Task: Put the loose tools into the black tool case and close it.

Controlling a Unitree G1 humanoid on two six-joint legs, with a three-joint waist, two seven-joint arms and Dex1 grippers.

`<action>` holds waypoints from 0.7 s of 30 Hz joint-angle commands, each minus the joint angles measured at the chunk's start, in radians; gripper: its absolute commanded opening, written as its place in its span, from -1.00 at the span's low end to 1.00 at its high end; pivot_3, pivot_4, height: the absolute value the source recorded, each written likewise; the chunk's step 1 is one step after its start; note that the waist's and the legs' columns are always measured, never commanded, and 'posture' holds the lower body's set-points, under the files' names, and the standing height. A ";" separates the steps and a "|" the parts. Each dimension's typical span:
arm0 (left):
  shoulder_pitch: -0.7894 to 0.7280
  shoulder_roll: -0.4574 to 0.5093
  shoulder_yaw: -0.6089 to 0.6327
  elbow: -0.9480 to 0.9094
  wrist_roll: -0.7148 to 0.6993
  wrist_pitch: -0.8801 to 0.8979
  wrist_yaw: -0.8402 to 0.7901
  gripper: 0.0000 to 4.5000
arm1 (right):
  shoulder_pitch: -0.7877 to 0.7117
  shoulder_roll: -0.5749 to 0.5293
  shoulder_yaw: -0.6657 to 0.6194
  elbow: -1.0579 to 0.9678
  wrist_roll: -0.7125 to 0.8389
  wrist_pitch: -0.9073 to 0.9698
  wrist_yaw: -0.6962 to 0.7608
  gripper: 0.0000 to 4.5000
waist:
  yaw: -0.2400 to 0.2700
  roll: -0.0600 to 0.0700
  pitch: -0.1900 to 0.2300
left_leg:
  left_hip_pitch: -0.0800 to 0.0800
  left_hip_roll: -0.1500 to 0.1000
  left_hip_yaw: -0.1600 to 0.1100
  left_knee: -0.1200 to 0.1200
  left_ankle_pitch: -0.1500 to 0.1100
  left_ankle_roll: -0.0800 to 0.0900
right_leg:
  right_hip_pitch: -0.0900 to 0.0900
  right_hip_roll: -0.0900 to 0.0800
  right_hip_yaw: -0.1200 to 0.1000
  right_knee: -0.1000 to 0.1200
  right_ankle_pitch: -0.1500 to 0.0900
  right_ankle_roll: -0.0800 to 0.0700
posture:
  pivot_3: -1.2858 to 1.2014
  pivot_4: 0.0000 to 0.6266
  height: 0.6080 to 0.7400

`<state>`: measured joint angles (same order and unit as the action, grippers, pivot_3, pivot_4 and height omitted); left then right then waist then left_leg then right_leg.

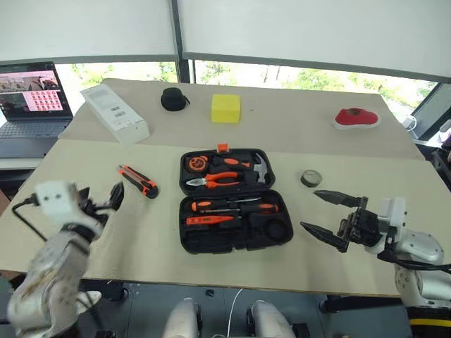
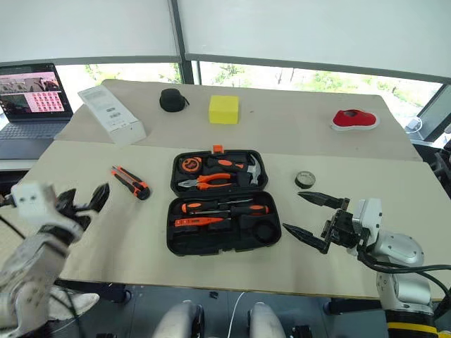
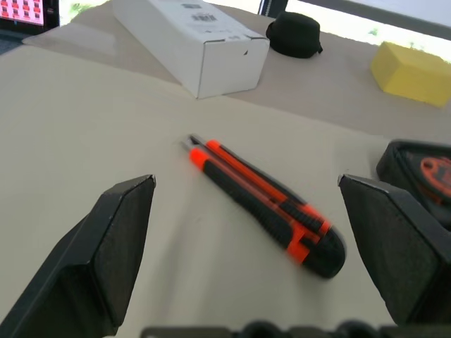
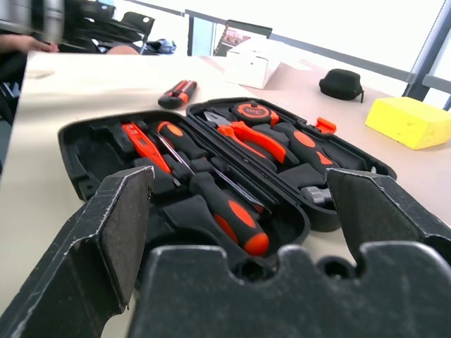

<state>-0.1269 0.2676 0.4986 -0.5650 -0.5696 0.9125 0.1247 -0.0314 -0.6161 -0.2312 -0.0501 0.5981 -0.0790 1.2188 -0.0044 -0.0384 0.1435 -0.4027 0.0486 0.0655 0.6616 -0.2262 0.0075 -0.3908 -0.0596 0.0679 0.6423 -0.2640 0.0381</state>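
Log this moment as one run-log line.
case: open, screwdrivers inside | knife: on table, left gripper open facing it | tape roll: on table | right gripper: open, empty

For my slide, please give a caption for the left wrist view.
Open left pincer facing the orange-and-black plastic utility knife on the beige table.

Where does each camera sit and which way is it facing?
Head pair: on the head, looking forward and down at the case; left pincer and right pincer show.
Left wrist: looks along its open fingers at the knife.
Right wrist: looks along its open fingers into the case.
Shared: knife, case, white box, sponge.
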 commanded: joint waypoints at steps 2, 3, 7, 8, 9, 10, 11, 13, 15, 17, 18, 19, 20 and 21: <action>-0.171 -0.117 -0.030 0.043 0.104 0.081 0.252 0.99 | -0.016 -0.019 -0.005 -0.061 0.037 0.051 0.000 1.00 | -0.004 -0.001 0.001 | -0.001 -0.001 -0.001 0.000 0.000 -0.001 | 0.000 0.000 -0.001 0.000 0.000 0.000 | 0.03 -0.52 1.00; -0.205 -0.137 -0.039 0.067 0.127 0.086 0.281 0.99 | -0.018 -0.019 -0.004 -0.066 0.039 0.059 -0.002 1.00 | -0.003 -0.002 0.001 | -0.001 -0.001 -0.002 0.000 0.000 -0.001 | 0.000 0.000 -0.001 0.000 0.000 0.000 | 0.03 -0.52 1.00; -0.306 -0.159 -0.115 0.198 0.218 0.070 0.317 0.99 | -0.026 -0.019 0.005 -0.080 0.036 0.078 0.003 1.00 | -0.005 -0.003 0.002 | -0.001 -0.002 -0.002 0.000 0.000 -0.001 | 0.000 0.000 -0.001 0.000 0.000 0.000 | 0.03 -0.52 1.00; -0.321 -0.161 -0.124 0.220 0.240 0.062 0.327 0.99 | -0.027 -0.017 0.005 -0.083 0.036 0.082 0.002 1.00 | -0.005 -0.003 0.002 | -0.001 -0.002 -0.002 0.000 0.000 -0.001 | 0.000 0.000 -0.001 -0.001 0.000 0.000 | 0.03 -0.52 1.00; -0.335 -0.158 -0.133 0.243 0.258 0.055 0.327 0.99 | -0.029 -0.018 0.004 -0.087 0.037 0.087 -0.001 1.00 | -0.006 -0.003 0.002 | -0.001 -0.002 -0.002 0.000 0.000 -0.001 | 0.000 0.000 -0.001 -0.001 0.000 0.000 | 0.03 -0.52 1.00; -0.361 -0.176 -0.117 0.281 0.273 0.044 0.353 0.99 | -0.033 -0.018 0.003 -0.093 0.040 0.095 -0.005 1.00 | -0.007 -0.003 0.002 | -0.001 -0.002 -0.002 0.000 0.000 -0.001 | 0.000 0.000 -0.001 -0.001 0.000 0.000 | 0.03 -0.52 1.00; -0.380 -0.183 -0.113 0.313 0.286 0.042 0.366 0.99 | -0.033 -0.018 0.001 -0.099 0.042 0.102 -0.009 1.00 | -0.006 -0.003 0.002 | -0.001 -0.002 -0.002 0.000 0.000 -0.001 | 0.000 0.000 -0.001 -0.001 0.000 0.000 | 0.03 -0.52 1.00; -0.410 -0.197 -0.108 0.354 0.310 0.026 0.386 0.99 | -0.031 -0.017 0.000 -0.113 0.043 0.112 -0.014 1.00 | -0.006 -0.004 0.002 | -0.002 -0.002 -0.003 0.000 0.000 -0.001 | -0.001 0.000 -0.001 -0.001 0.000 0.000 | 0.03 -0.52 1.00; -0.435 -0.207 -0.110 0.394 0.326 0.010 0.392 0.99 | -0.025 -0.014 -0.001 -0.128 0.042 0.119 -0.020 1.00 | -0.006 -0.004 0.002 | -0.002 -0.002 -0.003 0.000 0.000 -0.001 | -0.001 0.000 -0.001 -0.001 0.000 0.000 | 0.03 -0.52 1.00; -0.457 -0.212 -0.114 0.437 0.343 0.002 0.396 0.99 | -0.019 -0.010 -0.003 -0.142 0.042 0.125 -0.027 1.00 | -0.004 -0.004 0.002 | -0.002 -0.003 -0.003 0.000 0.000 -0.001 | -0.001 0.000 -0.002 -0.001 0.000 0.000 | 0.03 -0.52 1.00; -0.465 -0.216 -0.114 0.454 0.352 -0.001 0.402 0.99 | -0.015 -0.009 -0.004 -0.150 0.042 0.127 -0.032 1.00 | -0.004 -0.004 0.002 | -0.002 -0.003 -0.003 0.000 0.000 -0.001 | -0.001 0.000 -0.002 -0.001 0.000 0.000 | 0.03 -0.52 1.00; -0.480 -0.225 -0.105 0.482 0.349 0.005 0.403 0.99 | -0.013 -0.008 -0.006 -0.159 0.044 0.130 -0.039 1.00 | -0.004 -0.004 0.002 | -0.003 -0.003 -0.003 0.000 0.000 -0.001 | -0.001 0.000 -0.002 -0.001 0.000 0.000 | 0.03 -0.52 1.00; -0.491 -0.233 -0.098 0.505 0.351 0.004 0.409 0.99 | -0.011 -0.008 -0.008 -0.167 0.046 0.134 -0.045 1.00 | -0.003 -0.004 0.002 | -0.003 -0.003 -0.003 0.000 0.000 -0.001 | -0.001 0.000 -0.002 -0.001 0.000 0.000 | 0.03 -0.52 1.00; -0.497 -0.234 -0.098 0.529 0.350 -0.001 0.399 0.99 | -0.009 -0.008 -0.010 -0.175 0.047 0.136 -0.051 1.00 | -0.001 -0.004 0.002 | -0.003 -0.003 -0.003 0.000 0.000 -0.001 | -0.001 0.000 -0.002 -0.001 0.000 0.001 | 0.03 -0.52 1.00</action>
<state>-0.5997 0.0345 0.4005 -0.0506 -0.2286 0.9322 0.5268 -0.0423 -0.6199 -0.2129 -0.1825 0.6135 0.0520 1.1796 -0.0051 -0.0424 0.1459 -0.4053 0.0455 0.0626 0.6616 -0.2266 0.0066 -0.3915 -0.0600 0.0661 0.6410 -0.2638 0.0387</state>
